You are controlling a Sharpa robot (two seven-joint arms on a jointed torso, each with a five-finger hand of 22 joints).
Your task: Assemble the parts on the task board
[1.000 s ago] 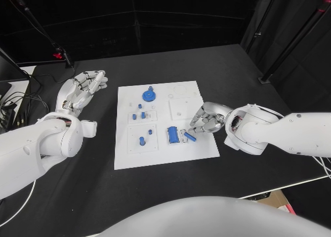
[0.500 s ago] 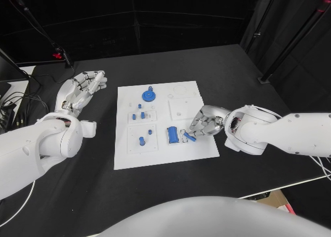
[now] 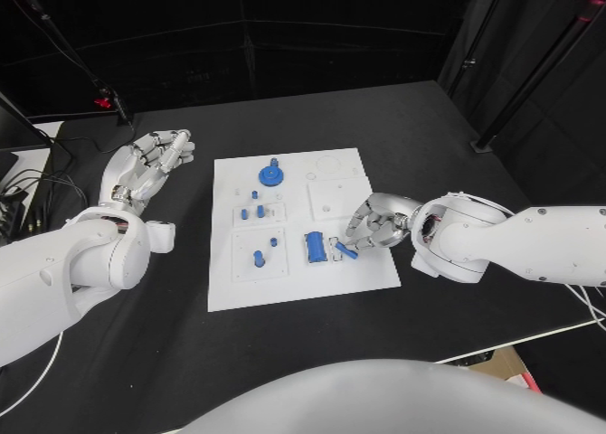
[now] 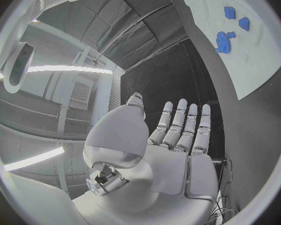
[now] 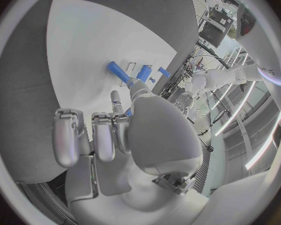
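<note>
The white task board [image 3: 290, 280] lies mid-table. On it are a blue gear [image 3: 272, 174], several small blue pieces [image 3: 260, 211], a blue block [image 3: 315, 247] and a short blue rod [image 3: 347, 251]. My right hand [image 3: 377, 222] hovers over the board's right edge with its fingers curled. Thumb and a finger are close to the near end of the rod [image 5: 118, 72], which lies flat on the board beside the block [image 5: 143, 73]. My left hand [image 3: 149, 163] is held in the air left of the board, fingers straight and apart [image 4: 178, 135], holding nothing. The gear [image 4: 225, 41] is far from that hand.
Black tabletop surrounds the board [image 4: 253, 60]. A stand with a red clamp [image 3: 105, 101] is at the far left, and cables [image 3: 23, 194] lie at the table's left edge. A dark pole foot [image 3: 487, 145] stands at the far right.
My right hand has come slightly nearer and lower over the rod, its fingers closing in on it. The rod stays in place. The left hand has not moved.
</note>
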